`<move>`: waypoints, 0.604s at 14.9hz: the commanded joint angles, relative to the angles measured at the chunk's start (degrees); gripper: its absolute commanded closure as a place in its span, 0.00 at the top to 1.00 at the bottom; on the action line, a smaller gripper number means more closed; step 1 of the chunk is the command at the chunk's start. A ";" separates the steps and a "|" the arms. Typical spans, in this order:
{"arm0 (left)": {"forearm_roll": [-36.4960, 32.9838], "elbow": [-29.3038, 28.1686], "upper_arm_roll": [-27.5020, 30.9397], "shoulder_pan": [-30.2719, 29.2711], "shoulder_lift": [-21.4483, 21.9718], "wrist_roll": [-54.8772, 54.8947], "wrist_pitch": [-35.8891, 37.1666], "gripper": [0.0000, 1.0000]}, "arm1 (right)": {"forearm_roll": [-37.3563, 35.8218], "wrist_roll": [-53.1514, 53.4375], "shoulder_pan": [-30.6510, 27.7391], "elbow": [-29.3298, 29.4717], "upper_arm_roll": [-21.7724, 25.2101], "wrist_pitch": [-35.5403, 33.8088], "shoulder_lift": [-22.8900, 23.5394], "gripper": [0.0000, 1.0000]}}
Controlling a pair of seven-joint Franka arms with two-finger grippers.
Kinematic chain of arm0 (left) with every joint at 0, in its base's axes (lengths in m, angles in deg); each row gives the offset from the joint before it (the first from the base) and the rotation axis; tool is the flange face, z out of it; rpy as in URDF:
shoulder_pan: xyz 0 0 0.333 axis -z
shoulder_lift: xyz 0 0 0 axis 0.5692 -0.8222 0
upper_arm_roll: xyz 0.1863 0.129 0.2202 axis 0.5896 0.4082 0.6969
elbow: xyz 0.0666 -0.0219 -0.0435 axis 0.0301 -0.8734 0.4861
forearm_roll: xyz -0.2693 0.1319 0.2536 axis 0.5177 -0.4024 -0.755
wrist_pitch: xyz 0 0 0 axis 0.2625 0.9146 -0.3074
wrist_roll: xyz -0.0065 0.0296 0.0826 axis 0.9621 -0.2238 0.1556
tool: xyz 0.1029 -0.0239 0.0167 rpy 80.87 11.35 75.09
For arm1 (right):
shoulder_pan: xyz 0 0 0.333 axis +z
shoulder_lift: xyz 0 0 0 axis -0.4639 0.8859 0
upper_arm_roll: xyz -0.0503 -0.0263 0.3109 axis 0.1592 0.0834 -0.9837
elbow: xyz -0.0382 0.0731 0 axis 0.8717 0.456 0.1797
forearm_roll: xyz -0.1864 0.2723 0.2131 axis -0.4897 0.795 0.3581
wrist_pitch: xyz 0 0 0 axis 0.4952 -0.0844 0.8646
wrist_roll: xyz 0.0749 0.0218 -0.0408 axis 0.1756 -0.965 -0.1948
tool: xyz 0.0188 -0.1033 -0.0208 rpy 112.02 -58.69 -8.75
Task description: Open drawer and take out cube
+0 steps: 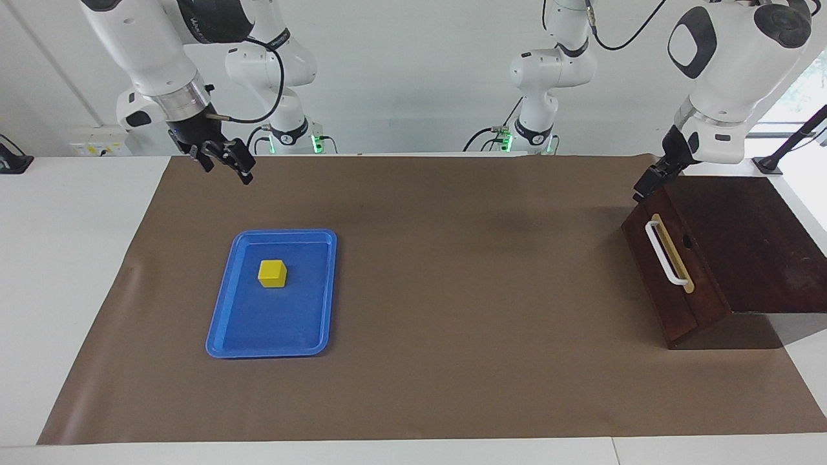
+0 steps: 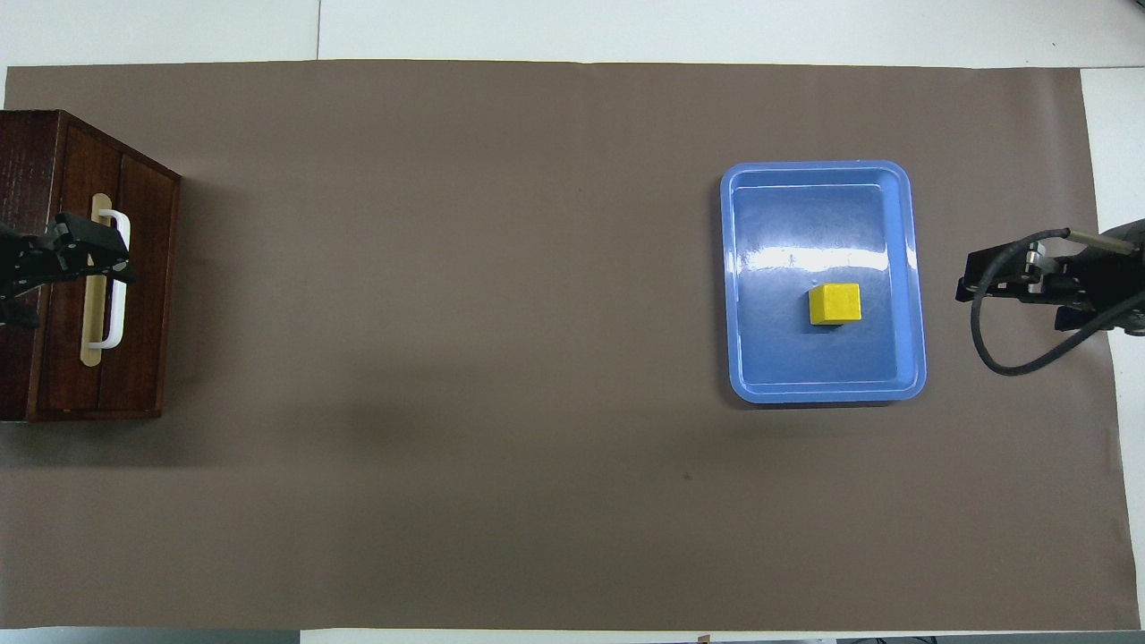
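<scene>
The dark wooden box (image 1: 730, 239) stands at the left arm's end of the table. Its drawer (image 1: 652, 274) looks closed, the front flush with the box, the white bar handle (image 1: 665, 255) facing the table's middle. The yellow cube (image 1: 272, 272) sits in a flat blue tray (image 1: 219, 336) toward the right arm's end. My left gripper (image 1: 648, 186) hangs just above the drawer front's upper edge, near the middle of the handle's length; it lies over the handle (image 2: 114, 304) in the overhead view (image 2: 103, 255). My right gripper (image 1: 227, 160) is open and empty, raised over the brown mat beside the tray.
A brown mat (image 1: 452, 258) covers most of the white table. The tray (image 2: 738, 358) holds only the cube (image 2: 835, 303). The box (image 2: 27, 143) is at the mat's edge. The right gripper (image 2: 971, 279) has a looped cable beside it.
</scene>
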 commanded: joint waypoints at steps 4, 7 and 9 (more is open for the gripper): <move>1.28 3.68 -0.19 1.50 -0.72 12.74 6.95 1.00 | -4.68 -5.90 -0.44 0.99 -0.47 -1.02 1.29 1.00; 1.02 4.12 -0.28 1.59 -0.89 13.80 6.96 1.00 | -4.06 -6.51 -0.53 0.28 -0.47 -1.02 0.76 1.00; 0.75 4.20 -0.19 1.59 -0.81 13.81 6.96 1.00 | -3.63 -6.60 -0.70 0.63 -0.47 -1.20 1.46 1.00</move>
